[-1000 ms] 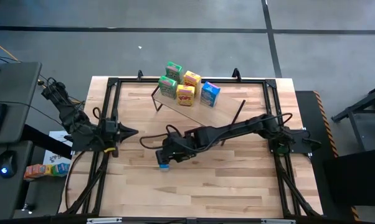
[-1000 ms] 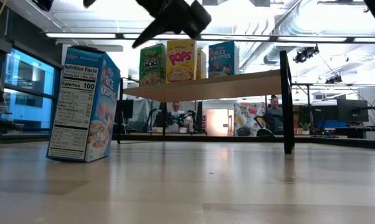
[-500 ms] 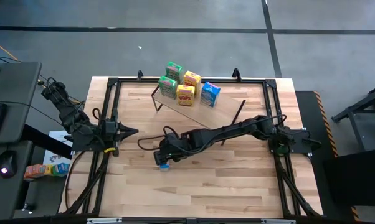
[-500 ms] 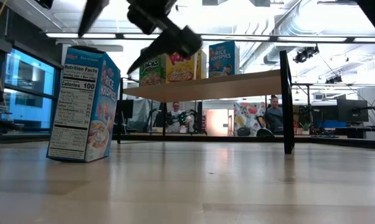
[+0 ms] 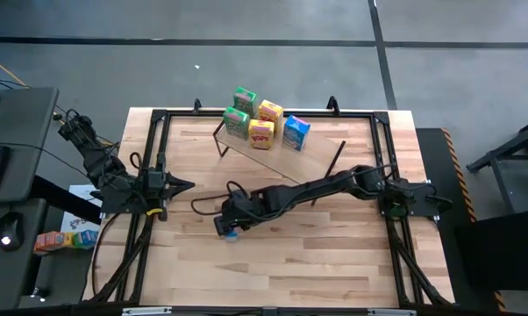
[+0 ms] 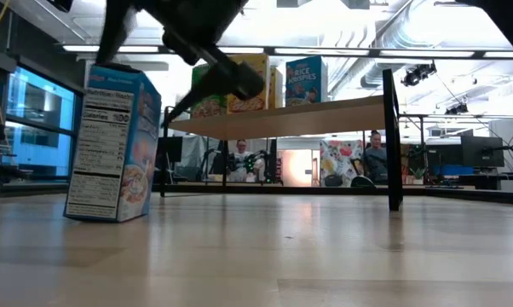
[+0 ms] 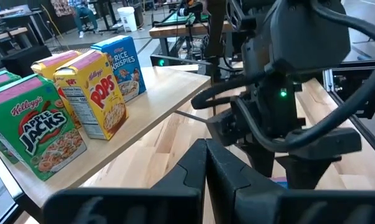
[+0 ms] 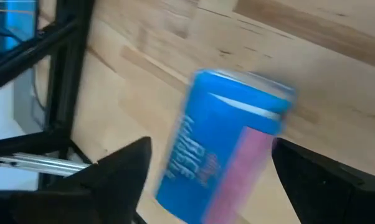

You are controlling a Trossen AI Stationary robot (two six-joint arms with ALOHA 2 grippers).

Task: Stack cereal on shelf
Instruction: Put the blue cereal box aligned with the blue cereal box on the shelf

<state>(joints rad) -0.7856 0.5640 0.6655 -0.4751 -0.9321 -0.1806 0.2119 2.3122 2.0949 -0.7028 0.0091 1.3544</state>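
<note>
Presently: blue box (image 6: 113,143), rectangular printed cardboard, upright on the pale planked worktop (image 5: 334,254), clear board all round. Right pincer (image 5: 230,225) directly above it, dark fingers spread wide either side, gripping nothing. Left pincer (image 5: 187,185) closed, empty, parked at the left edge. Shelf (image 5: 273,158), light wood on thin black rods, carries five boxes.

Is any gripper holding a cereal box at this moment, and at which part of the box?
Nothing is held. The right gripper is open, its fingers on both sides of the blue box without closing. The left gripper is shut, empty.
</note>
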